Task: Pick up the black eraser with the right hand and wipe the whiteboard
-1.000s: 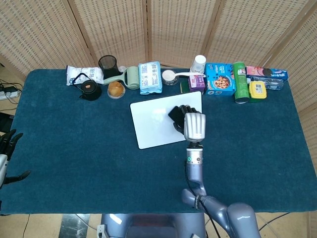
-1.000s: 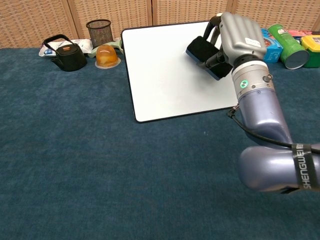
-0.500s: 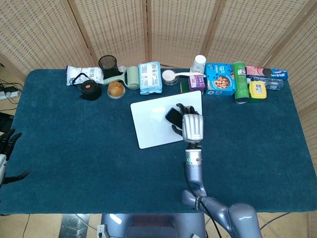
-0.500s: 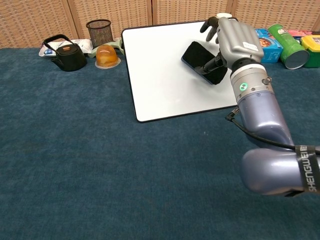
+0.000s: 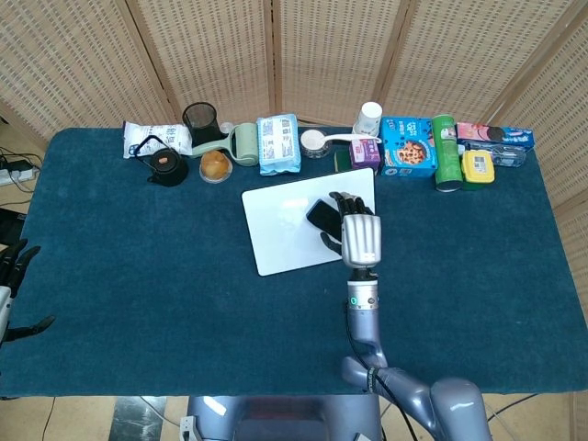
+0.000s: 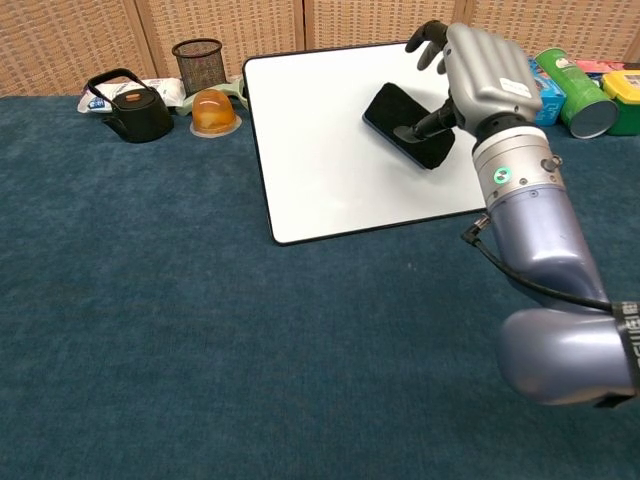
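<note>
- The whiteboard (image 5: 303,225) (image 6: 350,135) is the landmark: a flat, glossy white rectangle with a thin dark rim and rounded corners, lying slightly skewed on the table (image 5: 138,276), which is covered in a matte dark-teal cloth.
- The black eraser (image 5: 322,217) (image 6: 405,122) lies flat on the board's right half, inside its rim; it is a soft-cornered black slab.
- The right hand (image 5: 358,234) (image 6: 482,70), silver-backed with dark fingers, is poised over the board's right edge with its fingers spread; the thumb (image 6: 425,125) hovers over the eraser's near side, while the other fingers are lifted clear. It does not appear to be gripping the eraser.
- The left hand (image 5: 14,276) shows at the table's far left edge, well apart from the board; it is spread open.
- Left of and in front of the board lies wide bare cloth.
- Behind the board stands a crowded row: black kettle (image 5: 163,163) (image 6: 130,108), mesh cup (image 5: 200,118) (image 6: 197,58), blue box (image 5: 408,147), green can (image 5: 446,152) (image 6: 578,95).
- A woven screen (image 5: 276,55) closes off the back.
</note>
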Motion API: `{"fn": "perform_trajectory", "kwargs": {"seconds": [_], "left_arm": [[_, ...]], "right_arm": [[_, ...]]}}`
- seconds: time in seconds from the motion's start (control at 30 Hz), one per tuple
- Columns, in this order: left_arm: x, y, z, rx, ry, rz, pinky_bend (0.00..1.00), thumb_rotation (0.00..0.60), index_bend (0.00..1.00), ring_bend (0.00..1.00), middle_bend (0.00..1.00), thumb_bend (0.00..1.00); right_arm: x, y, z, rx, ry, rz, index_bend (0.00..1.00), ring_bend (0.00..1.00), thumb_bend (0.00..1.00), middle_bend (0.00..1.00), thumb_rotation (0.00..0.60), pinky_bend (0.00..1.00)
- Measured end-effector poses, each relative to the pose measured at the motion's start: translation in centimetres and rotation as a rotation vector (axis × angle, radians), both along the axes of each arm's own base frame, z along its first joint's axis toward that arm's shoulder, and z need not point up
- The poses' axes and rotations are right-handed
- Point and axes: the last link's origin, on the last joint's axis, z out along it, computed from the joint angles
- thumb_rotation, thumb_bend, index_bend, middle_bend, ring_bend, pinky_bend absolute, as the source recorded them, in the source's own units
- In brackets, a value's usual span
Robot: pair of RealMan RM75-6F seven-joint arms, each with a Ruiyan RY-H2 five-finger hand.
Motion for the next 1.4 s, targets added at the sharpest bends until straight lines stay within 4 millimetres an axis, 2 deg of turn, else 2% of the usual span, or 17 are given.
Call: {"fn": "perform_trajectory", "kwargs": {"seconds": [0.17,0.37,0.57,0.7,0.87,1.1,1.3,1.4], "left_arm": [[0.0,-0.1,-0.1,-0.003,0.001,-0.002,0.00,0.600,0.00,0.00,0.00,0.11],[0.2,-0.1,-0.3,-0.007,0.010,-0.006,0.00,0.600,0.00,0.00,0.00,0.11],[0.2,0.0,-0.5,-0.006,0.019,-0.001,0.00,0.600,0.00,0.00,0.00,0.11],[0.2,0.0,-0.6,-0.005,0.022,0.000,0.00,0.600,0.00,0.00,0.00,0.11],[0.3,0.0,-0.6,-0.004,0.025,0.000,0.00,0.600,0.00,0.00,0.00,0.11],[0.4,0.0,-1.0,-0.004,0.044,0.002,0.00,0.600,0.00,0.00,0.00,0.11],[0.5,0.1,-1.3,-0.003,0.055,0.003,0.00,0.600,0.00,0.00,0.00,0.11],[0.6,0.1,-1.4,-0.004,0.062,0.003,0.00,0.600,0.00,0.00,0.00,0.11]], "right_arm": [[-0.5,0.4,1.3,0.010,-0.019,0.040,0.26,0.30,0.01,0.30,0.600,0.53],[-2.1,0.7,4.5,0.033,-0.031,0.073,0.26,0.30,0.01,0.30,0.600,0.55],[-5.5,0.9,8.3,0.090,0.054,0.068,0.26,0.22,0.00,0.26,0.600,0.52],[-7.8,1.7,10.1,0.159,0.138,0.062,0.25,0.13,0.00,0.19,0.600,0.41],[-11.1,4.0,12.3,0.245,0.239,0.036,0.23,0.09,0.00,0.15,0.600,0.30],[-16.5,8.8,15.6,0.307,0.298,-0.062,0.22,0.07,0.00,0.14,0.600,0.21],[-19.0,11.7,17.8,0.263,0.296,-0.141,0.21,0.02,0.00,0.11,0.600,0.12],[-19.6,13.0,18.6,0.240,0.299,-0.180,0.20,0.01,0.00,0.10,0.600,0.12]]}}
